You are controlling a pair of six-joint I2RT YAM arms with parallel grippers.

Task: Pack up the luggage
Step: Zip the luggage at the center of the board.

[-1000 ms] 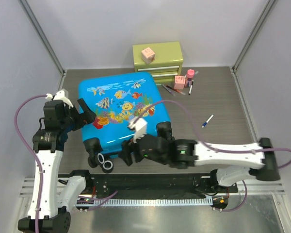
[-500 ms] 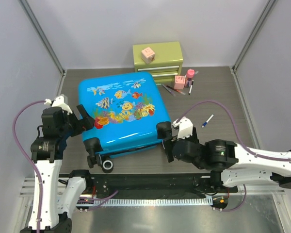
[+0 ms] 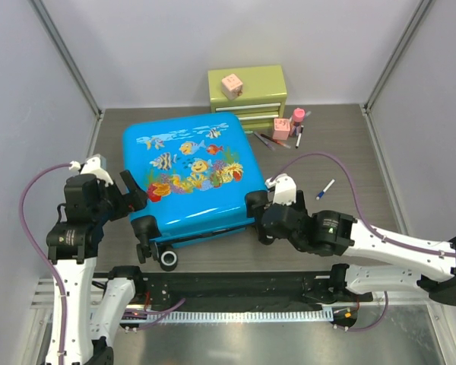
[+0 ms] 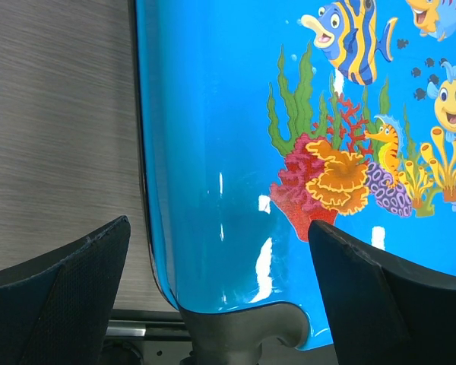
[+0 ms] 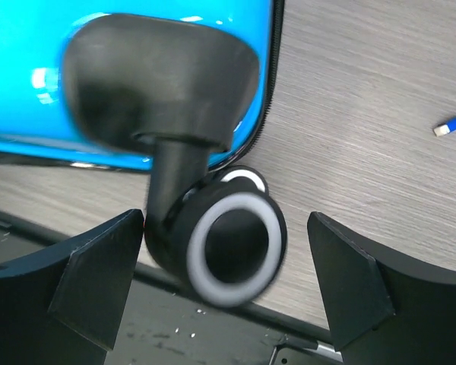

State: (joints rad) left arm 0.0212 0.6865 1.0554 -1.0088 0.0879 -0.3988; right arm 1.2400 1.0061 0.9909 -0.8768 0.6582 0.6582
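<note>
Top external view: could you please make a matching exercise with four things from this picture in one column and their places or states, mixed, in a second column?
Things:
1. suitcase
2. green drawer chest
3. pink cube
4. blue and white pen

Places or states:
A. on top of the chest
B. lying alone, to the right of the suitcase
C. closed, lying flat in the middle
D. at the back, behind the suitcase

Pairs: 1-C, 2-D, 3-A, 4-B

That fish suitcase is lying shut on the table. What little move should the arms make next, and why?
Probably the right end effector should ease forward and close on the wheel at the near-right corner of the luggage to shift it: its jaws stand open astride that wheel, and the lid is shut.
</note>
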